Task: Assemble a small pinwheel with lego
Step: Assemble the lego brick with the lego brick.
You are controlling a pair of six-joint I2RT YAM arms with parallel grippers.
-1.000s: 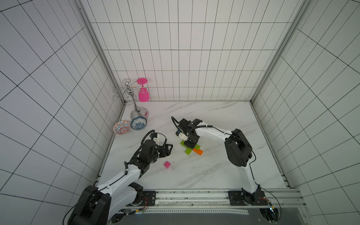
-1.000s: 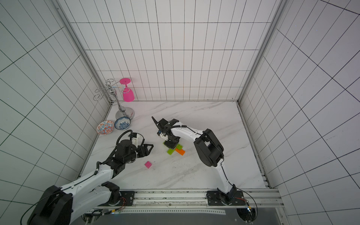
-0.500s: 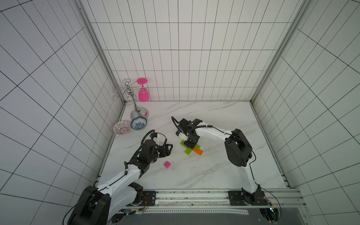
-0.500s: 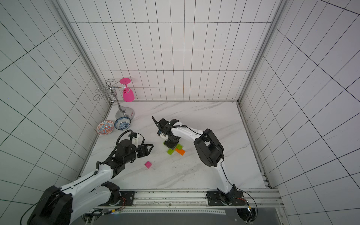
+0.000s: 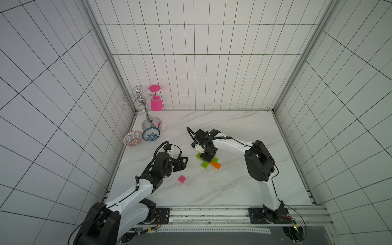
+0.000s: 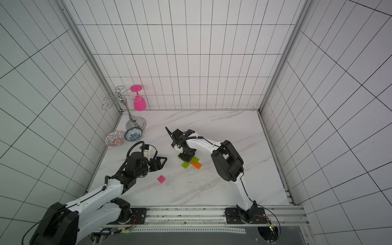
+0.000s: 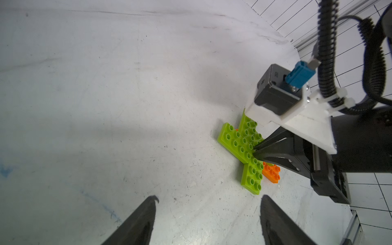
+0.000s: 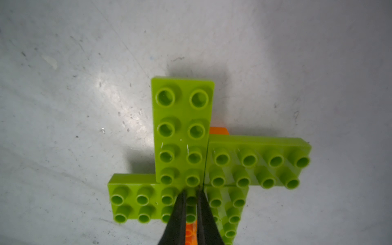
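The left hand (image 7: 209, 201) is seen released, its fingers (image 7: 140, 222) spread wide with nothing between them, and it is pointed across the table (image 5: 233, 131) toward the bricks. Near it, toward the front rail, the pink brick (image 5: 182, 179) is found lying alone, studs up, apart from everything else. Further right the unfinished pinwheel (image 8: 182, 131) is laid flat. Four lime-green bricks are joined in a cross, and an orange bar (image 5: 216, 165) is seen poking out from beneath. No pink centre has been fitted yet. The right hand (image 8: 191, 197) is clenched almost fully, its tips set down on the middle of the cross with a single stud between them. Whether that stud is pinched or merely straddled cannot be told.

The bricks are judged to be light, stiff and smooth-sided, so little force is needed, but slipping is likely if the pads are placed on studs or corners. The pink brick is best taken by two opposite flat walls and kept level. The cross is likely to slide on the polished table and should be steadied while the centre is pressed on.
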